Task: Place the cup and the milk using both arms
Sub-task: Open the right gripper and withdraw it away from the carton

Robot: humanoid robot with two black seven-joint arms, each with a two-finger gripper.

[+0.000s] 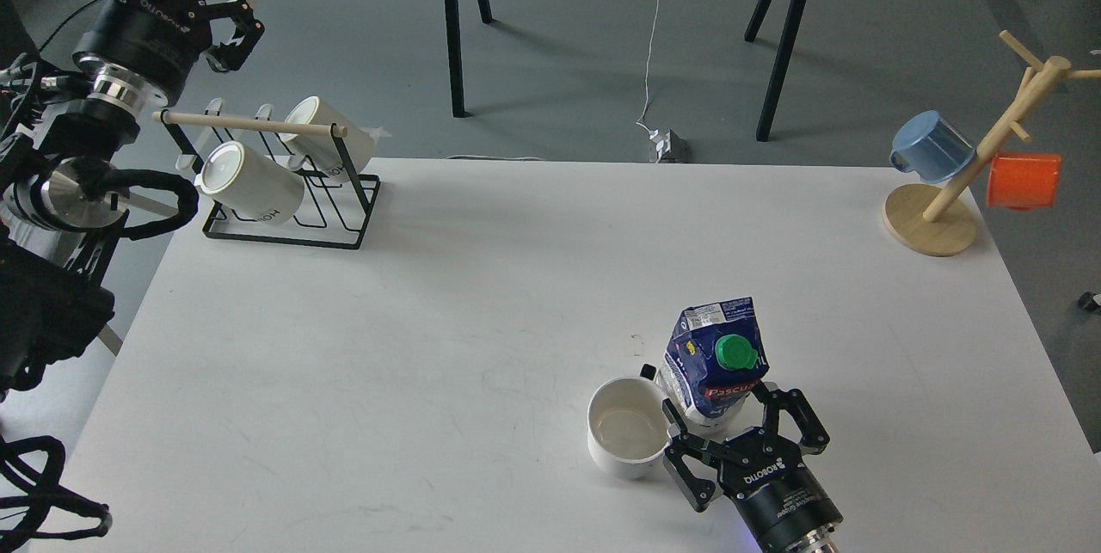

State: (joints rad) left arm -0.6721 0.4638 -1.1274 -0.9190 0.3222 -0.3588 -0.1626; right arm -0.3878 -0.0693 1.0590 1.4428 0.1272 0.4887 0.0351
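The milk [714, 364], a blue and white carton with a green cap and a red "Pascual" band, stands upright near the front of the white table [430, 321]. It touches the right side of the cup [628, 437], a white mug with a small black handle and a cream inside. My right gripper [735, 417] comes in from the bottom edge. Its fingers are spread either side of the carton's base, and the left finger is close to the mug. My left gripper [245, 15] is open and empty, raised at the far left behind the mug rack.
A black wire rack [284, 218] with two lettered white mugs [249, 183] stands at the table's back left. A wooden mug tree [933, 226] with a blue cup [929, 147] and an orange cup [1024, 181] stands at the back right.
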